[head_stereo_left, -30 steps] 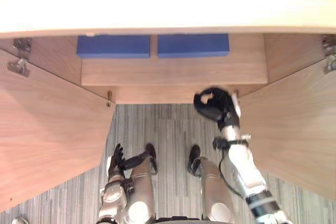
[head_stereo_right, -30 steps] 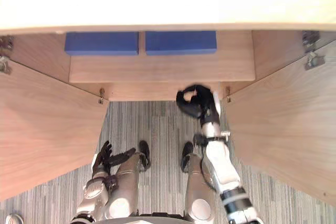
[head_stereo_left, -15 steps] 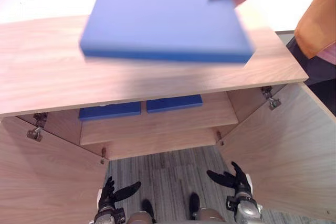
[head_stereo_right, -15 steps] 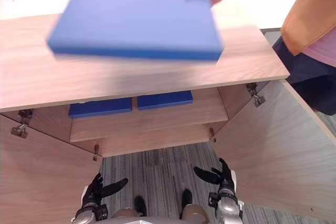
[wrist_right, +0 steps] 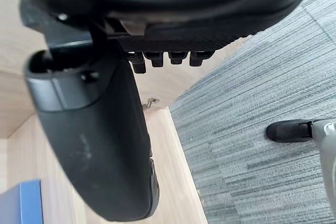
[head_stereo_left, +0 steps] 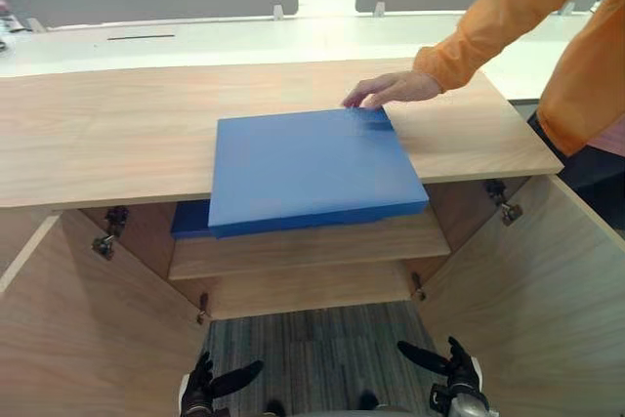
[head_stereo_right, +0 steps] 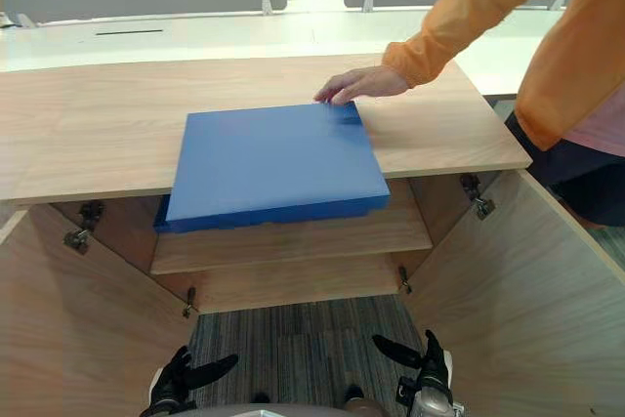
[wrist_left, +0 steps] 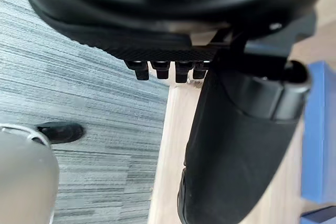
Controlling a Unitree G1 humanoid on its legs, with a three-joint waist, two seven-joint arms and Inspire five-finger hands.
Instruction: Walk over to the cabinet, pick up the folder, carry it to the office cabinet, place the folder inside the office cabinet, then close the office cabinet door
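Blue folder (head_stereo_left: 312, 168): flat on cabinet top (head_stereo_left: 107, 144), overhanging its front edge, a person's hand (head_stereo_left: 386, 90) on its far corner, likely offering it for pickup. Left hand (head_stereo_left: 200, 388), right hand (head_stereo_left: 454, 373): low, fingers spread wide, empty.

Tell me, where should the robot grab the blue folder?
Probably its near edge: the folder lies flat but sticks out past the front of the cabinet top, leaving room to reach under it. Come from the robot's side, since a person's hand is at the far corner.
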